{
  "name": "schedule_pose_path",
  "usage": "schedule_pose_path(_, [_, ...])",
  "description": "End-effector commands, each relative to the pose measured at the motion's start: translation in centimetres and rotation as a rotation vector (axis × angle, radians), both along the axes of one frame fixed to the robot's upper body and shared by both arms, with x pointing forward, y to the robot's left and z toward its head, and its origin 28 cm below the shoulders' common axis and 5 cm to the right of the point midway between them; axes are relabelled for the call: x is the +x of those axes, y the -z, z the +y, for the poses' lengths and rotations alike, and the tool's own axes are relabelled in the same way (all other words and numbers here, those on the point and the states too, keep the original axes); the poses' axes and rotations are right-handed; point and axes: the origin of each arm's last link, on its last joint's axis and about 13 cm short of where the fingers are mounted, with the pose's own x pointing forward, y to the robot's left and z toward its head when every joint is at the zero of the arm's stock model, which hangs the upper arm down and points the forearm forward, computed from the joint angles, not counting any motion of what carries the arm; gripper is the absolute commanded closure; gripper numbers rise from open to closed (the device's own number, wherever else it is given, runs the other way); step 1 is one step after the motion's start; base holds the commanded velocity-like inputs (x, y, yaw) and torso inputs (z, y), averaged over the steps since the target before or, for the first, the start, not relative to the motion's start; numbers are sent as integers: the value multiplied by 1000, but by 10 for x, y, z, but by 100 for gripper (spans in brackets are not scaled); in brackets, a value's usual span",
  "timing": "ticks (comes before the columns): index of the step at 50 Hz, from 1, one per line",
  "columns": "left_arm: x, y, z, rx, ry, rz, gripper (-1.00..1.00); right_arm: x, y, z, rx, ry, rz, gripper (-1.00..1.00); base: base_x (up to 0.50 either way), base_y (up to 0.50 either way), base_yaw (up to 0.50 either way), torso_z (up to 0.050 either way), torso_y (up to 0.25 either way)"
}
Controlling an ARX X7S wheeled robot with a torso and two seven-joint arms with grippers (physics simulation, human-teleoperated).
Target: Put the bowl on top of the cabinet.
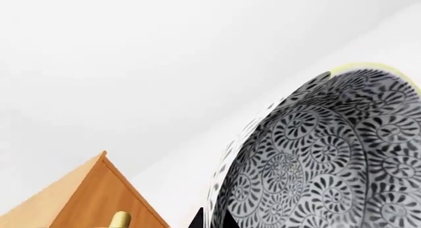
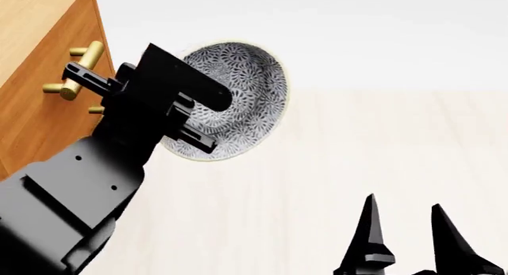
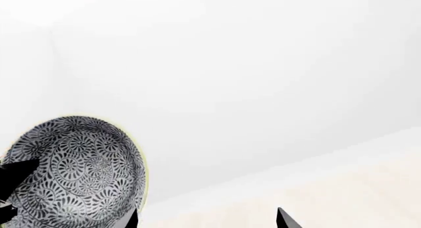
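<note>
The bowl, deep with a dense black-and-white floral pattern and a pale rim, hangs tilted on its side in the air, beside the cabinet's front. My left gripper is shut on its rim. In the left wrist view, only a small dark edge of my left gripper shows at the bottom, with the bowl filling the right side. The orange-brown cabinet stands at the left, with brass handles. My right gripper is low at the right, open and holding nothing. Past my right gripper, the bowl also shows.
A corner of the cabinet and one brass handle show in the left wrist view. Pale wood floor lies below, and a white wall is behind.
</note>
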Motion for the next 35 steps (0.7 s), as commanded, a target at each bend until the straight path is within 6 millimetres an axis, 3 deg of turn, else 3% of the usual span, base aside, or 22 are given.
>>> schedule_pose_path(1, [10, -25, -8, 168, -76, -163, 100, -10, 22, -10, 103, 46, -10, -100, 0, 0, 0, 0, 0])
schedule_pose_path(9, [15, -38, -13, 215, -78, -212, 100, -4, 36, -14, 142, 57, 16, -100, 0, 0, 0, 0, 1])
schedule_pose_path(20, [9, -73, -28, 306, -55, -288, 100, 0, 36, -14, 134, 54, 23, -100, 0, 0, 0, 0, 0])
schedule_pose_path(35, [6, -115, -30, 346, -77, -338, 100, 2, 37, -13, 122, 58, 27, -100, 0, 0, 0, 0, 1])
